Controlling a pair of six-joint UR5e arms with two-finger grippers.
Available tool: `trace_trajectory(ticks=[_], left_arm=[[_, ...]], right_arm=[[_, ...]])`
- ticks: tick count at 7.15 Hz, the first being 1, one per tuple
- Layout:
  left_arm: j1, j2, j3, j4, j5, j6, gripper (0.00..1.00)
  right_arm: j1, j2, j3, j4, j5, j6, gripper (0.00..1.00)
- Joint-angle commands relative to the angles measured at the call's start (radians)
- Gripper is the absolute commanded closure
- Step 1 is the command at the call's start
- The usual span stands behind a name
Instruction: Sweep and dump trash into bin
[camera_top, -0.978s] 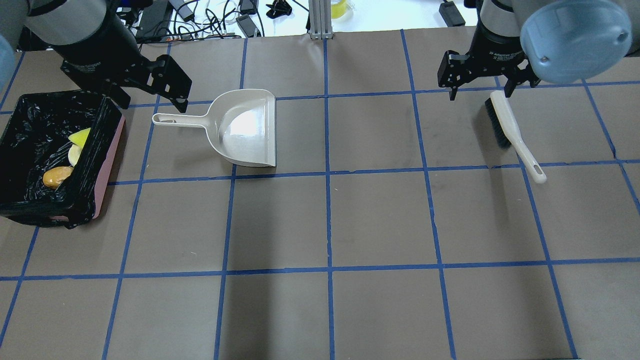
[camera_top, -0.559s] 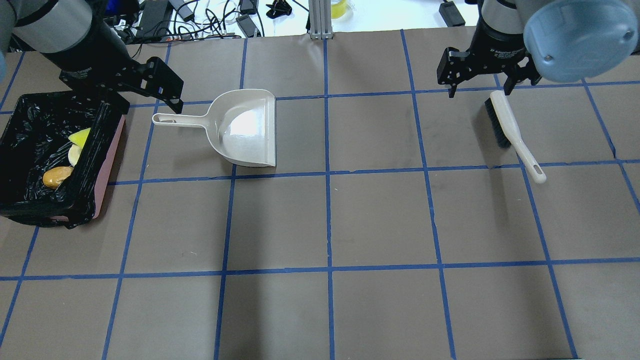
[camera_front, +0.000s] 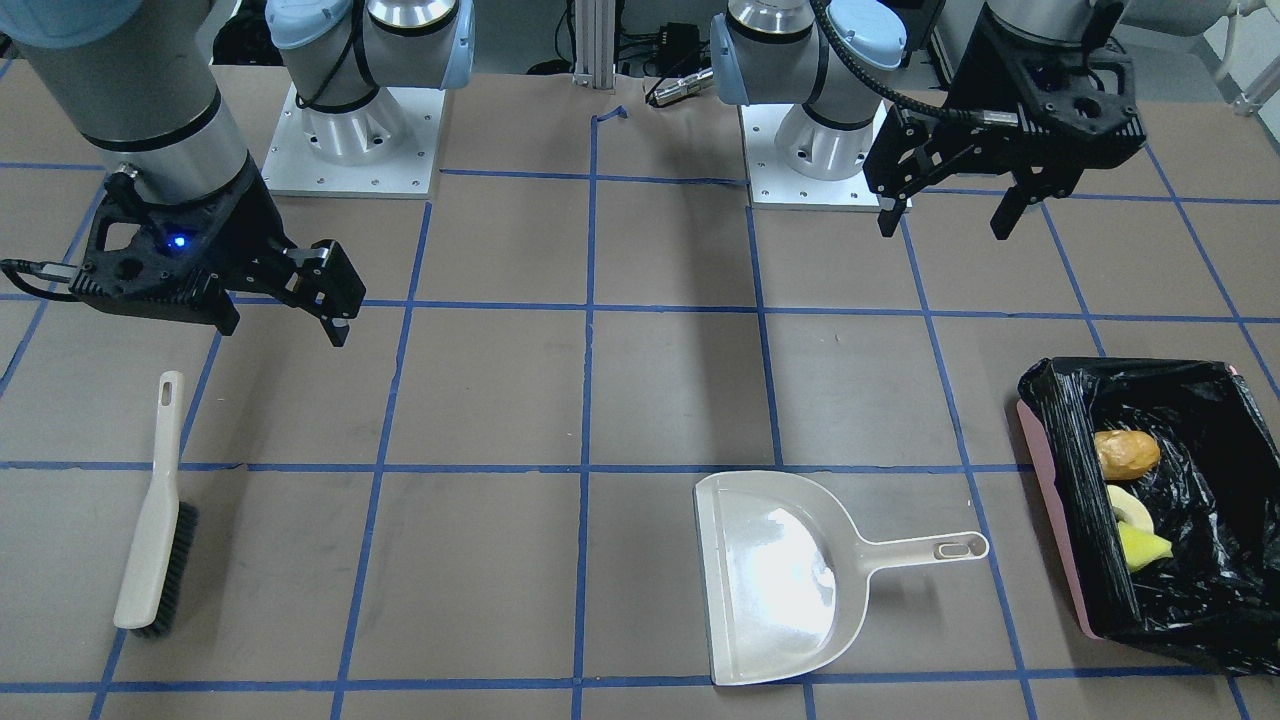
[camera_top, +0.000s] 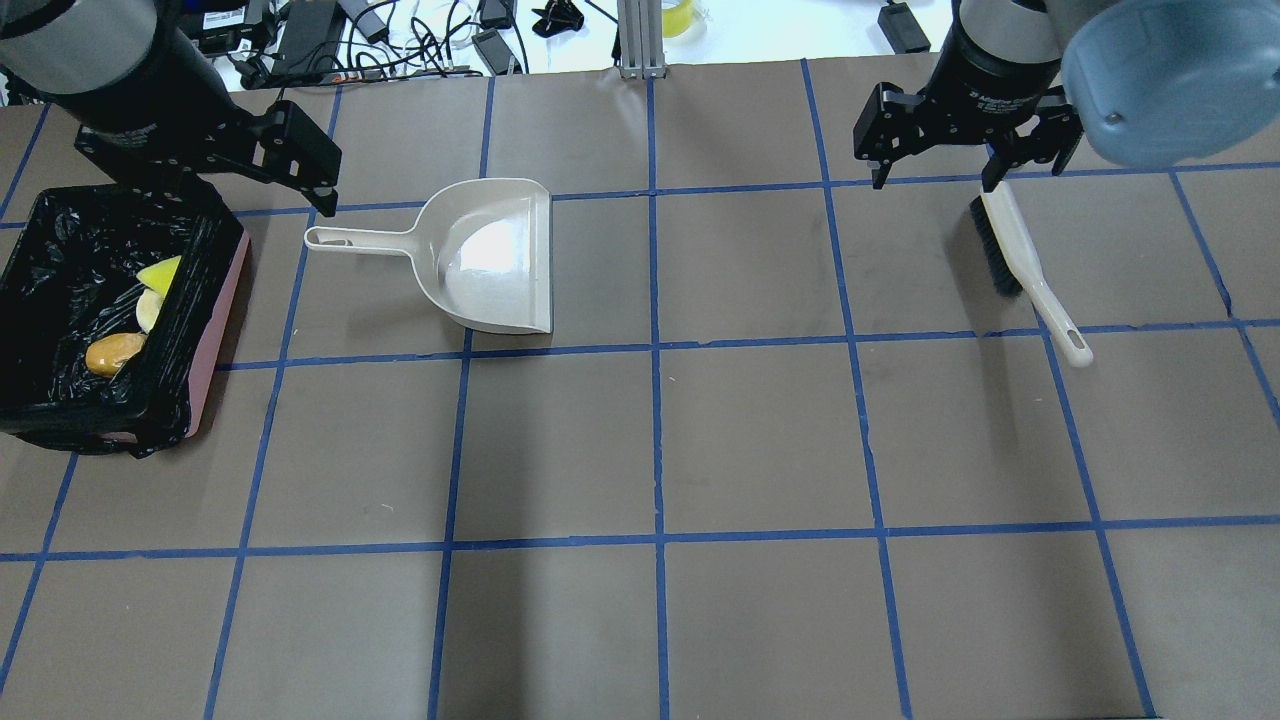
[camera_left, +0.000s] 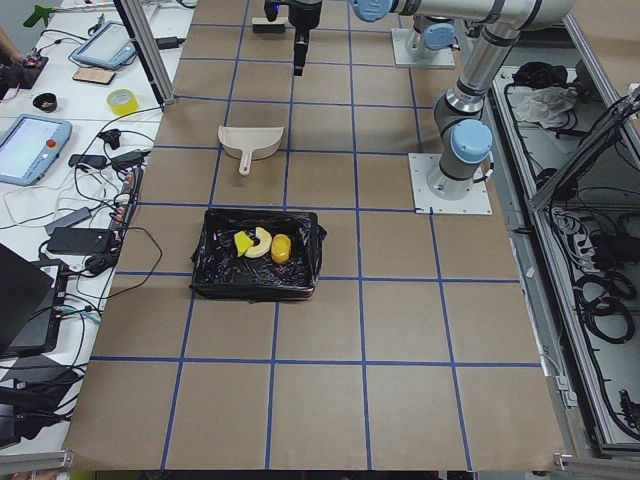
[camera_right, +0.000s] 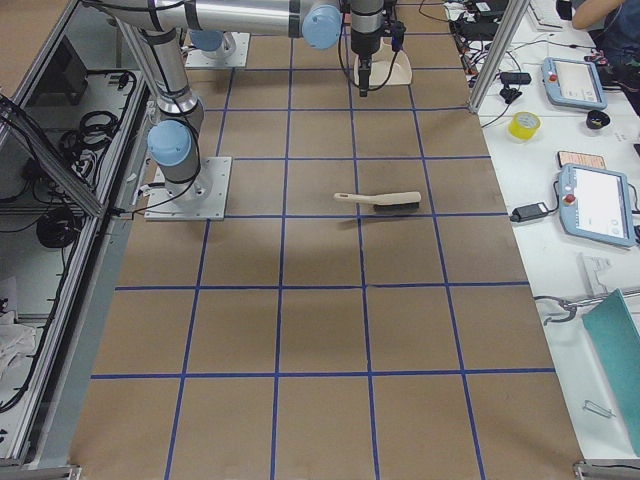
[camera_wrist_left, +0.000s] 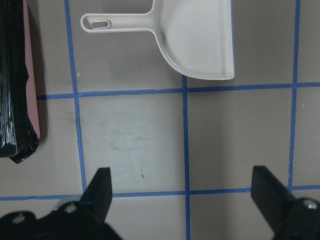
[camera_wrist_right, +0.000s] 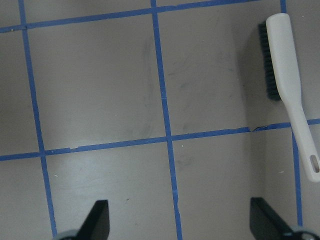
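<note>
All three pieces of trash lie inside the bin at the lower right of the front-facing view, so the dumping step looks finished. The dustpan sits empty on the tabletop at lower centre, and the brush lies flat at lower left. The left hand hangs at upper right and the right hand at mid left, both with fingers spread and holding nothing. What seems left is only to park the arms, without clipping brush or bin.
</note>
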Motion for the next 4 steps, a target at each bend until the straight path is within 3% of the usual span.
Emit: trace_trajectory(ticks=[1, 4], left_arm=[[-0.001, 0.01, -0.008, 0.003, 0.006, -0.003, 0.0], [-0.001, 0.006, -0.027, 0.009, -0.005, -0.003, 0.0]], right_arm=[[0.0, -0.002, 0.0, 0.001, -0.008, 0.0, 0.0], [0.0, 0.0, -0.001, -0.002, -0.015, 0.002, 0.0]])
